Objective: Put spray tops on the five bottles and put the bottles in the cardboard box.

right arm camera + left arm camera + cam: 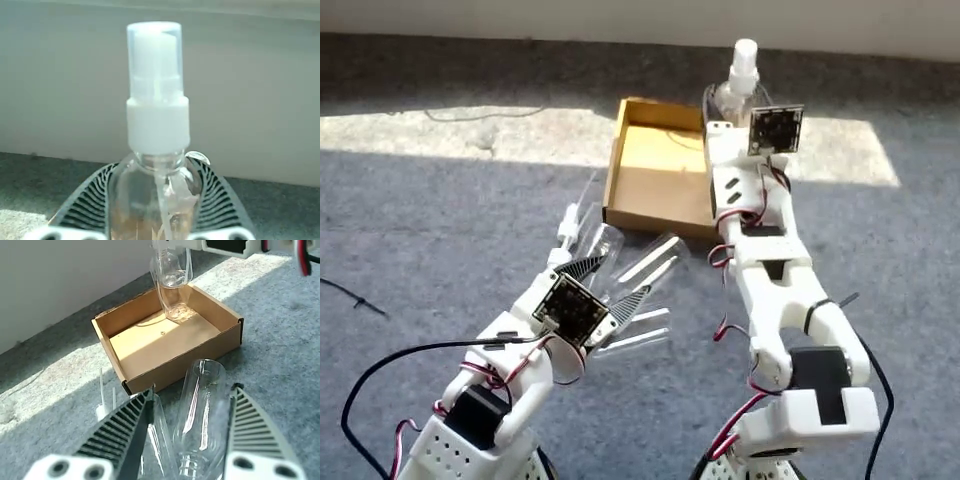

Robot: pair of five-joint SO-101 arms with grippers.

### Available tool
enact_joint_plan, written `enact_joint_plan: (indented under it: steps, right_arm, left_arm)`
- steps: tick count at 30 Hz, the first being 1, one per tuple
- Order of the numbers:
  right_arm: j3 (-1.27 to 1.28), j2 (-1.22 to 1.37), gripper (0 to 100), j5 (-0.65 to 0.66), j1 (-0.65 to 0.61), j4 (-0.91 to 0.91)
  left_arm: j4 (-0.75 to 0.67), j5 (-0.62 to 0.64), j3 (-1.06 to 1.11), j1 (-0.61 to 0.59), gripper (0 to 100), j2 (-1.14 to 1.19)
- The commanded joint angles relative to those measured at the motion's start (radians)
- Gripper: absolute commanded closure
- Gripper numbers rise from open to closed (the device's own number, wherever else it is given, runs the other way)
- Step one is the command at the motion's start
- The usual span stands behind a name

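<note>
- Capped bottle: upright, spray top fitted, clenched in the right tool, held at the cardboard box's back right corner.
- Step in hand, as judged: boxing this bottle. The next move calls for settling its base on the box floor, then letting go without tipping it.
- Left tool: released, fingers spread astride an uncapped bottle lying on the surface just before the box.
- Further uncapped bottles and a loose spray top lie nearby.
- Right wrist view: top seated on the neck. Left wrist view: base within the box walls, floor contact uncertain.
</note>
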Motion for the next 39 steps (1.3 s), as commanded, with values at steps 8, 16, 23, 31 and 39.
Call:
enact_joint_plan:
  steps: [8,16,23,31,39]
  right_arm:
    - [-0.019,0.145,99.5,-0.011,-0.002,-0.093]
    - [-0.021,0.166,99.5,-0.011,0.001,-0.119]
    - [-0.021,0.168,99.5,-0.061,0.008,-0.148]
    - [-0.022,0.168,99.5,-0.087,0.008,-0.148]
    - [-0.022,0.168,99.5,-0.086,0.025,-0.145]
  left_arm:
    - [-0.02,-0.006,-0.004,0.007,78,-0.015]
    - [-0.018,-0.006,-0.004,0.007,78,-0.016]
    - [-0.018,-0.006,-0.004,0.007,78,-0.016]
    - [-0.018,-0.006,-0.004,0.007,78,-0.015]
    - [-0.017,-0.006,-0.004,0.007,78,-0.015]
